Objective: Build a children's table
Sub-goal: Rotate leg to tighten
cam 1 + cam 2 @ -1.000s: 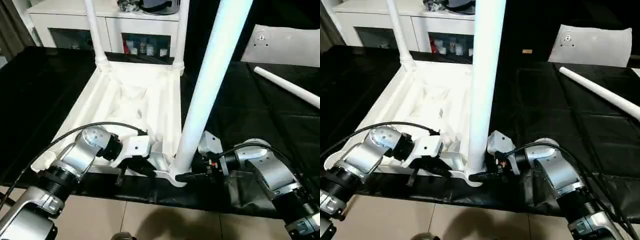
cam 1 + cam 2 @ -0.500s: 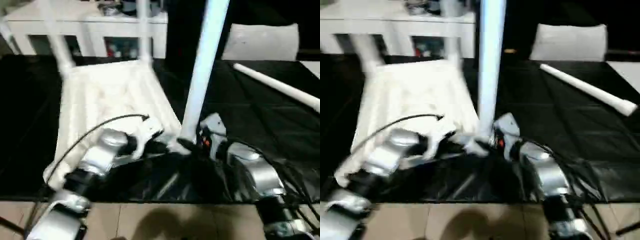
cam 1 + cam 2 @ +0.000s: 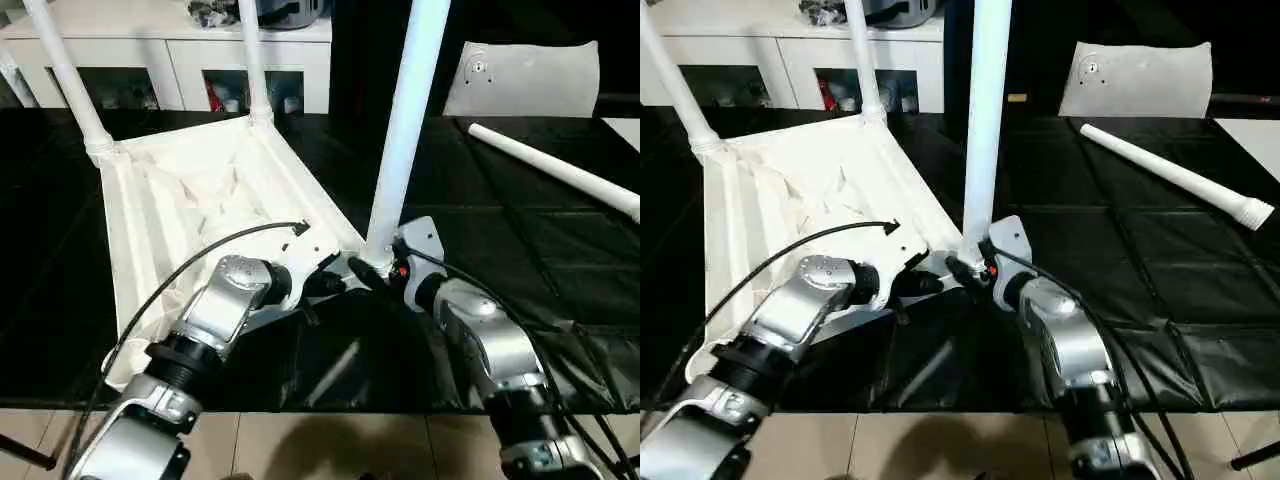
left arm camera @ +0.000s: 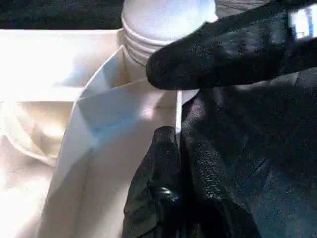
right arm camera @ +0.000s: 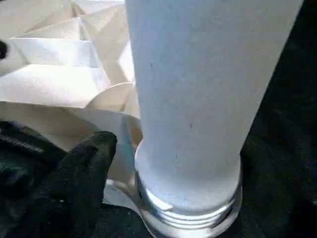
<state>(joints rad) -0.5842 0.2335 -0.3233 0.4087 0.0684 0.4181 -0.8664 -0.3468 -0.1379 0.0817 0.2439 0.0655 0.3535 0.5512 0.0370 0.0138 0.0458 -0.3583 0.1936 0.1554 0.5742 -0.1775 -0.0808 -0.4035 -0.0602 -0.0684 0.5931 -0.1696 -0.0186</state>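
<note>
Two silver forearms reach over the near edge of a black-covered table (image 3: 520, 260), meeting at the closest corner of an upturned white tabletop (image 3: 190, 190). The left gripper (image 4: 171, 163) is pinched shut on the tabletop's thin raised rim, just beside the corner socket. The right gripper (image 3: 370, 270) sits against the base of the upright leg (image 3: 405, 120) standing in that socket; one black finger (image 5: 79, 173) rests beside the leg's ribbed collar, and whether the jaws actually grip the leg cannot be told. A black cable (image 3: 200, 260) loops over the left forearm, crossing the ribbed underside of the tabletop.

The left wrist view shows the rim sandwiched between fingertips and the other gripper's finger (image 4: 223, 49) lying across the socket; the head views hide this contact behind the wrists.

Farther back, two more legs (image 3: 65, 80) stand in the far corner sockets. A fourth leg (image 3: 1170, 175) lies loose on the cloth, well apart to the right, with a small white panel (image 3: 520, 75) beyond it. White cabinets (image 3: 180, 50) line the background.
</note>
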